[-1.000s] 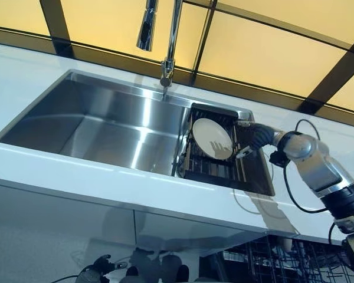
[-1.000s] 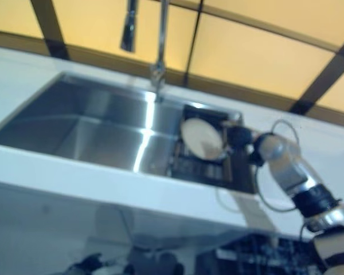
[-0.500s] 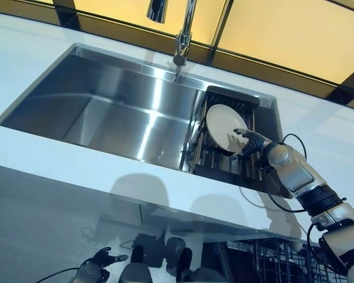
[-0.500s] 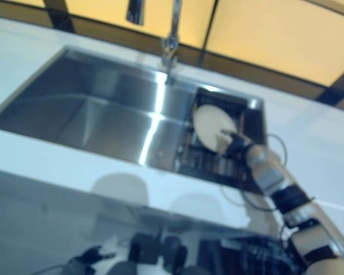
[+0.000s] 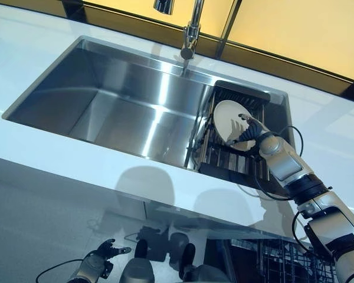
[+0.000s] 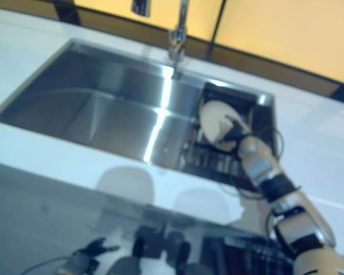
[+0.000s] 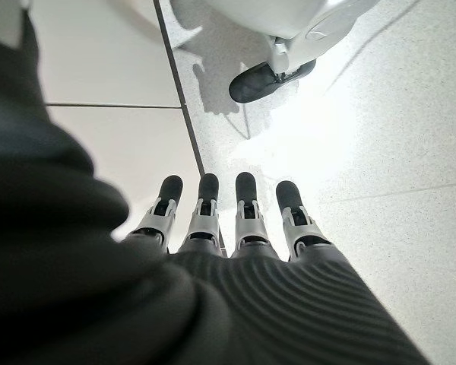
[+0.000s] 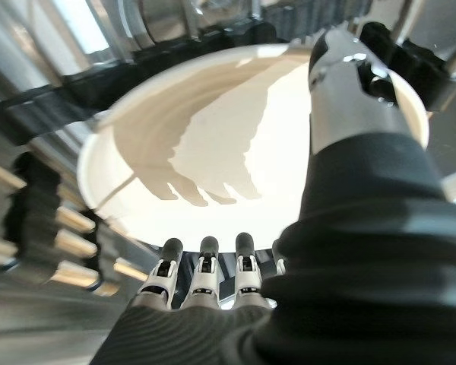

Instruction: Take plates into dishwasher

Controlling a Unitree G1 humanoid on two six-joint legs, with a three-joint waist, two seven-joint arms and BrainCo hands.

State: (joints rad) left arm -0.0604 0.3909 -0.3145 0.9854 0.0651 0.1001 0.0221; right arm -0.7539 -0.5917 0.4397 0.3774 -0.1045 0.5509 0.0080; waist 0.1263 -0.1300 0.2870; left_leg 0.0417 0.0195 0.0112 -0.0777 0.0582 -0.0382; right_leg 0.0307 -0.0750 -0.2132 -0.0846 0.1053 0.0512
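A cream plate (image 5: 229,118) stands on edge in the black drying rack (image 5: 224,160) at the right end of the sink. My right hand (image 5: 252,134) reaches over the rack's right side and is at the plate's face. In the right wrist view the plate (image 8: 235,144) fills the picture, the straight fingers (image 8: 205,262) lie by its lower rim and the thumb (image 8: 346,84) stretches across its edge. The hand is open. My left hand (image 5: 100,260) hangs low near the floor, its fingers (image 7: 243,205) straight, holding nothing.
A steel sink basin (image 5: 124,112) lies left of the rack, with a faucet (image 5: 192,35) at its back edge. White counter (image 5: 65,171) runs along the front. A dark wire dishwasher rack (image 5: 283,262) shows below the counter at the lower right.
The camera has shifted down and left. My right hand has moved from the rack's right side in over the plate's face, thumb and fingers now spread around its edge.
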